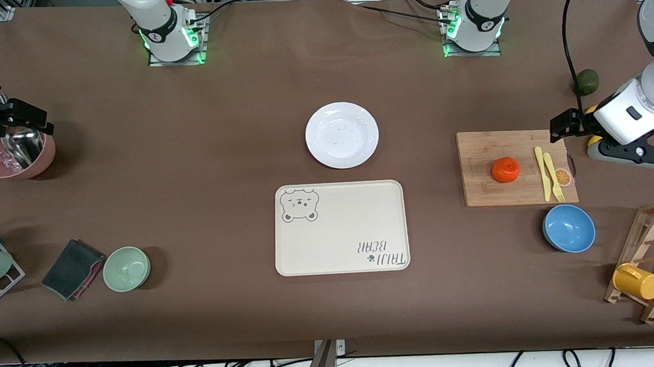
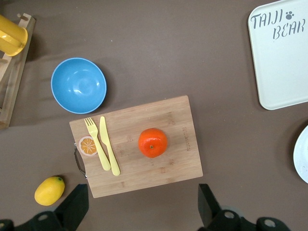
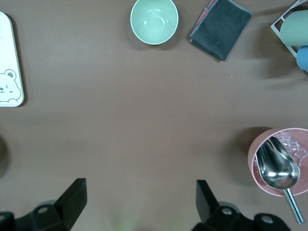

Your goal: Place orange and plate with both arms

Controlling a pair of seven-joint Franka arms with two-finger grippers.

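The orange [image 1: 506, 169] sits on a wooden cutting board [image 1: 481, 193] toward the left arm's end of the table. It also shows in the left wrist view [image 2: 153, 142]. The white plate [image 1: 342, 134] lies empty mid-table, farther from the front camera than the bear tray. Its rim shows in the left wrist view [image 2: 303, 155]. My left gripper [image 2: 142, 207] is open and empty, up in the air over the board's edge [image 1: 630, 153]. My right gripper [image 3: 139, 202] is open and empty, up over bare table beside the pink bowl [image 1: 7, 119].
The beige bear tray [image 1: 340, 227] is nearer the front camera than the plate. A yellow knife and fork [image 1: 549, 173] lie on the board. A blue bowl [image 1: 569, 228], mug rack [image 1: 645, 267], lemon [image 2: 49, 190], pink bowl with scoop [image 1: 15, 158], green bowl [image 1: 126, 268] and dark cloth [image 1: 73, 268] stand around.
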